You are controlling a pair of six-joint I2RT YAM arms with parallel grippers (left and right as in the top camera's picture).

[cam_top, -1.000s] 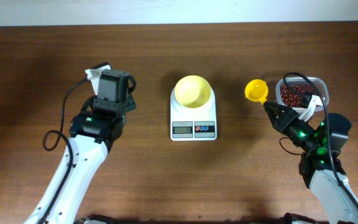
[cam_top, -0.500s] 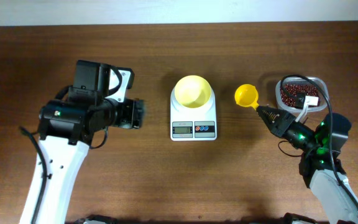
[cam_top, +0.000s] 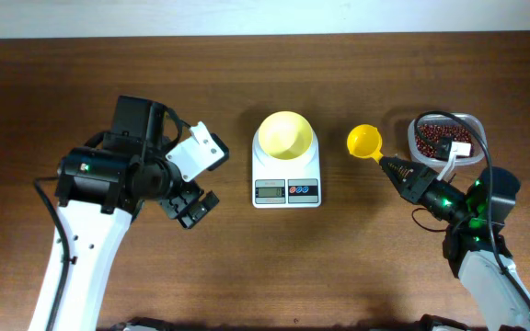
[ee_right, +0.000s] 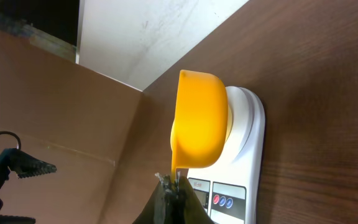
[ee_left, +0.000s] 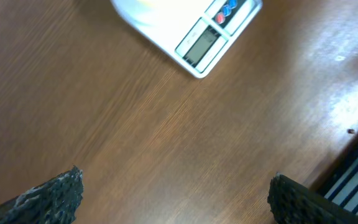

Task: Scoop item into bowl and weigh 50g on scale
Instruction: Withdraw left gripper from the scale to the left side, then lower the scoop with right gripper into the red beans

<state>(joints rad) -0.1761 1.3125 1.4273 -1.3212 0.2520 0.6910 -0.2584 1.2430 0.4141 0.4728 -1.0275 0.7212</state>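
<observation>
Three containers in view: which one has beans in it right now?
The clear tub at far right, with red-brown beans inside. The yellow bowl on the scale and the scoop in the right gripper look empty.

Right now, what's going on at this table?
The right tool is shut on the handle of a small yellow plastic scoop, holding it between the clear plastic tub of dark red-brown beans and the white digital kitchen scale. The scoop looks empty, as does the small round pale-yellow bowl sitting on the scale. The left tool is open and holds nothing, left of the scale.
</observation>
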